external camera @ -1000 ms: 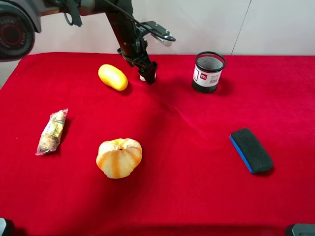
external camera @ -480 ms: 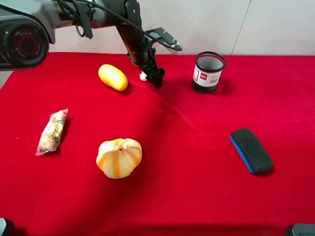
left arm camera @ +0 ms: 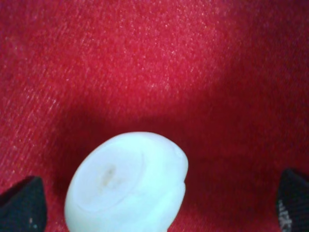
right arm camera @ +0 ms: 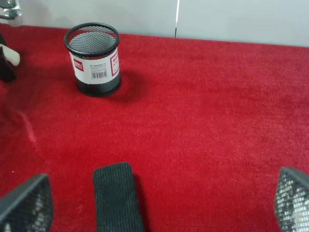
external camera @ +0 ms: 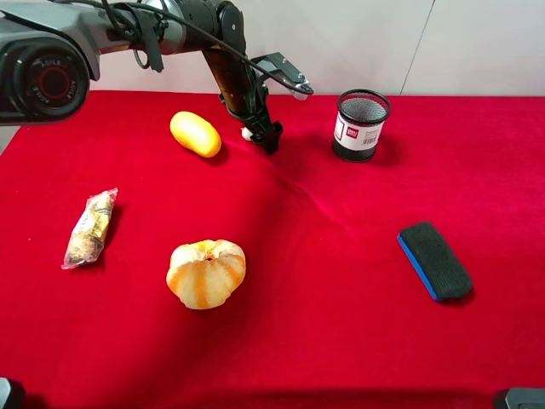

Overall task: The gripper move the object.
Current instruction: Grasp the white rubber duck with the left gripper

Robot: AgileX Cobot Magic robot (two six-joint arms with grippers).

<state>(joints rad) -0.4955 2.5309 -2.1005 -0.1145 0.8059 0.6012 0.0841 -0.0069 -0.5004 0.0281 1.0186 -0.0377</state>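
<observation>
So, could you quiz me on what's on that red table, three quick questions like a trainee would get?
1. True or false: the left gripper is open around the white object.
2. The mesh cup stands: A upright; B on its side; C upside down.
3. Which fruit lies nearest the white object?
Key: 1 true; 2 A; 3 the yellow fruit.

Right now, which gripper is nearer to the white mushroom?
Left. The left gripper straddles the mushroom, fingers open on either side. The right gripper is far off, near the eraser.
</observation>
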